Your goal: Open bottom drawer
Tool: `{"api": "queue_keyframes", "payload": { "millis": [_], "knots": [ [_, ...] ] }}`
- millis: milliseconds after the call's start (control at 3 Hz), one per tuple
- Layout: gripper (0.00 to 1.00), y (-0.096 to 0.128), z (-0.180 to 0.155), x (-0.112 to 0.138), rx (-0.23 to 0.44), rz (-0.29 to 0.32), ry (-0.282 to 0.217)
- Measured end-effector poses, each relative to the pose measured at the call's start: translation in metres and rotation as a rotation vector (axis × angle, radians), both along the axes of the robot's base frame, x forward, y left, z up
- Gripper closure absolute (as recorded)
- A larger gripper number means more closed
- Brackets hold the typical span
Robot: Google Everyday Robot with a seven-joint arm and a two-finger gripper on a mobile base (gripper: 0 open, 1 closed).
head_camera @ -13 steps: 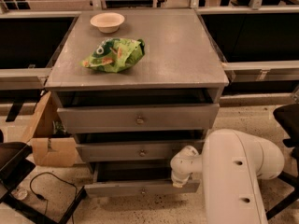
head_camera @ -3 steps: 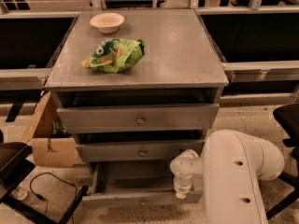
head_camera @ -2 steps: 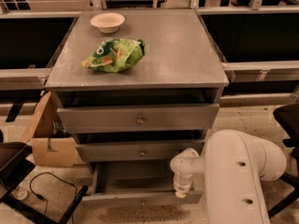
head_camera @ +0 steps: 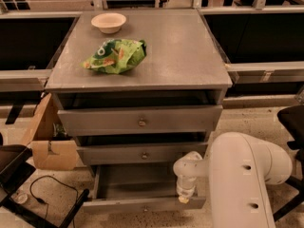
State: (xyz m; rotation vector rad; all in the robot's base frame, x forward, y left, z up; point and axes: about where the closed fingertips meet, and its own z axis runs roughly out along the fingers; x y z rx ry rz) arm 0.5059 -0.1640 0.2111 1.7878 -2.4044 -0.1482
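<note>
The bottom drawer [head_camera: 133, 204], under the two larger fronts, stands well out with its tray showing, so the opening looks nearly finished. The gripper [head_camera: 184, 196] hangs at the drawer's right end, just over the front; I cannot tell whether it is clenched or released. Next it likely needs only a last short pull, or to let go and back away

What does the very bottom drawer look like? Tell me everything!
The bottom drawer is grey and looks like metal, the lowest of three in the cabinet. Its front is slim and flat. It stands open, showing a shallow tray with nothing seen inside. The gripper hangs at its right end, by the front edge; whether they touch is unclear.
</note>
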Motion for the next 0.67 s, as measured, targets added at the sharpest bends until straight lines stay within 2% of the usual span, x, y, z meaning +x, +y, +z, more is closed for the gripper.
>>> {"api": "queue_keyframes", "payload": {
  "millis": [333,667],
  "knots": [
    [0.81,0.0000,0.0000,0.0000,0.000,0.000,0.000],
    [0.58,0.0000,0.0000,0.0000,0.000,0.000,0.000]
  ]
}}
